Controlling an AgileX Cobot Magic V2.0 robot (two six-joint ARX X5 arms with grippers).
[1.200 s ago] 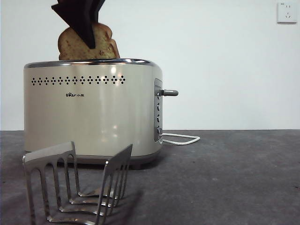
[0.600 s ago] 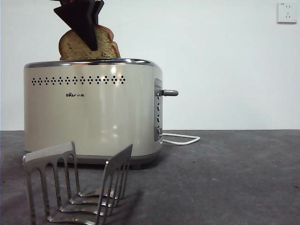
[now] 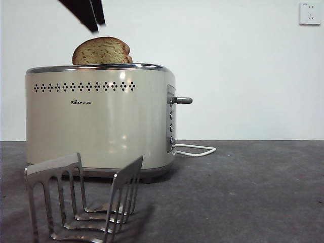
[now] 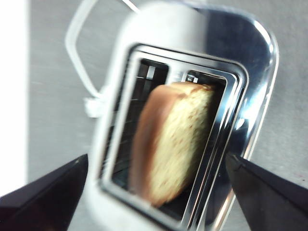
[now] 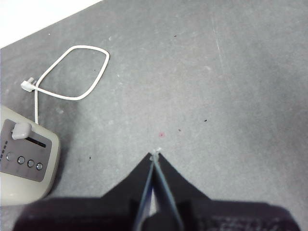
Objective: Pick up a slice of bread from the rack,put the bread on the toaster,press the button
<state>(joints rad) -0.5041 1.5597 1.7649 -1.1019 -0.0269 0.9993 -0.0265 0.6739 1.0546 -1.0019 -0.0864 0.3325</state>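
Brown-crusted slice of bread (image 3: 102, 51): we see it standing in the toaster (image 3: 98, 119) slot, dome poking above the rim.
Left gripper (image 4: 156, 180): jaws spread wide above the slice, touching nothing.
Right gripper (image 5: 154, 156): jaws pressed together, empty, over bare table beside the button (image 5: 21, 130).
Rack (image 3: 83, 197): in front, holding nothing.

Slice of bread (image 3: 102, 50) lower half hidden inside toaster (image 3: 101, 121) slot.

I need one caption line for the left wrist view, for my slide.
Left gripper, jaws open, above the toaster; the slice of bread stands in a slot.
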